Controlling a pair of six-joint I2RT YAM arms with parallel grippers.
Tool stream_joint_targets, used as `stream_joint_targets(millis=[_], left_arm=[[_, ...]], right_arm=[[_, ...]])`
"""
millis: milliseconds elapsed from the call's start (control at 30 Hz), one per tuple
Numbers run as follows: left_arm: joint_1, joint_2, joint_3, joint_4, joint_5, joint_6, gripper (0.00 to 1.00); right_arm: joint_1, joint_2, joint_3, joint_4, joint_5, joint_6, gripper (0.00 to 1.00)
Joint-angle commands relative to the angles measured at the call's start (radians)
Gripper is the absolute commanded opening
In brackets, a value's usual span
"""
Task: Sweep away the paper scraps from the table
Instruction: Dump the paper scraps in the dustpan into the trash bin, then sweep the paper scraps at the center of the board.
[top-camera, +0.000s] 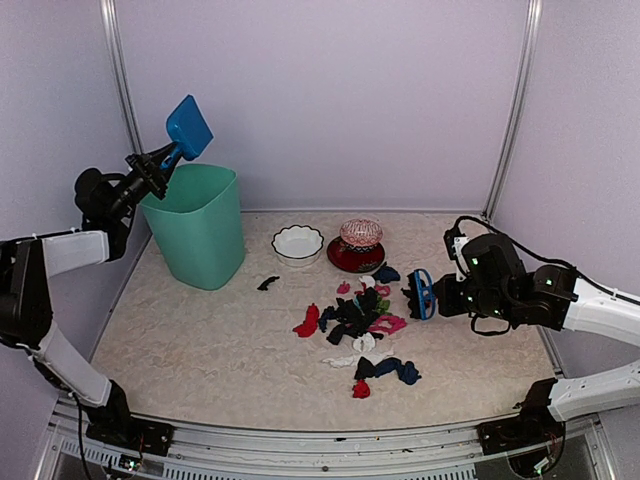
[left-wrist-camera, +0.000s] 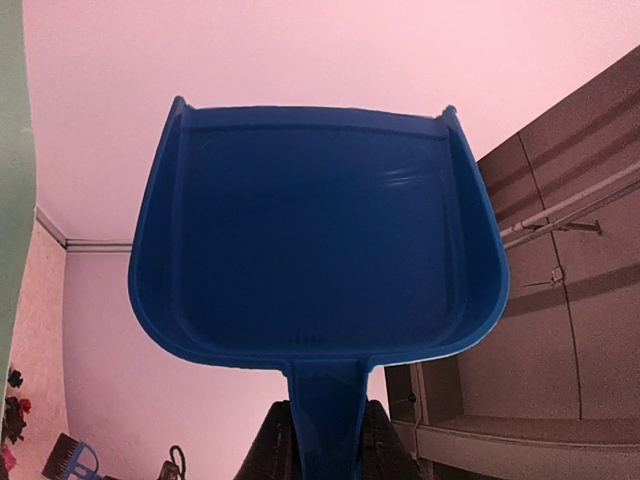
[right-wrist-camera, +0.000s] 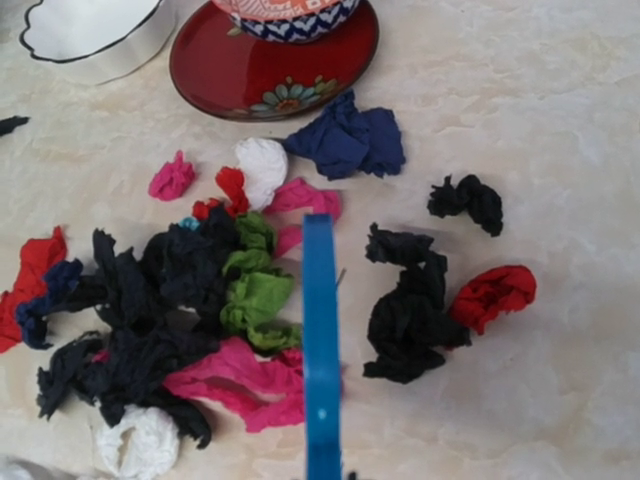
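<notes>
- Top external view: my left gripper (top-camera: 155, 165) is clenched on the handle of the blue plastic dustpan (top-camera: 189, 127), raised above the tall mint-green plastic bin (top-camera: 195, 240).
- Left wrist view: the dustpan's hollow side faces the camera, and my dark fingers (left-wrist-camera: 272, 445) pinch its handle from both sides.
- My right gripper (top-camera: 440, 296) grasps the small blue plastic hand brush (top-camera: 424, 293), low at the right edge of the heap.
- The crumpled paper scraps (top-camera: 358, 318), mostly black with pink, red, green, white and navy wads, lie clustered in the middle of the beige marbled table (top-camera: 200, 340); one black shred (top-camera: 268, 283) sits apart, nearer the bin.
- Right wrist view: the brush shows edge-on as a blue strip, with the main heap to its left and a black wad and a red wad (right-wrist-camera: 492, 292) to its right. I cannot tell whether it touches the table.
- Behind the scraps stand a white scalloped bowl (top-camera: 298, 245) and a red plate (top-camera: 355, 260) carrying a patterned bowl (top-camera: 361, 233).
</notes>
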Motion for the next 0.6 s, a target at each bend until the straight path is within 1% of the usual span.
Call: stream_joint_targets(millis=[0,67,167,367,567], left_arm=[[-0.029,-0.016,0.112,-0.083,0.073,0.097,0.00],[-0.029,-0.031,0.166,-0.164,0.116,0.174,0.00],[-0.028,-0.055,0.218,-0.209,0.174,0.244,0.00],[-0.027,-0.133,0.290,-0.478,0.256,0.507,0.00],[-0.027,-0.193,0.380,-0.853,0.271,0.852,0.00]], right_arm=[[-0.011,-0.015,0.021,0.030,-0.020,-0.002,0.00],[-0.010,-0.019,0.029,0.059,-0.044,-0.022,0.00],[-0.009,-0.021,0.040,0.113,-0.098,-0.051,0.00],[-0.008,-0.001,0.062,0.283,-0.250,-0.069,0.00],[0.020,0.126,0.112,0.423,-0.377,0.018,0.00]])
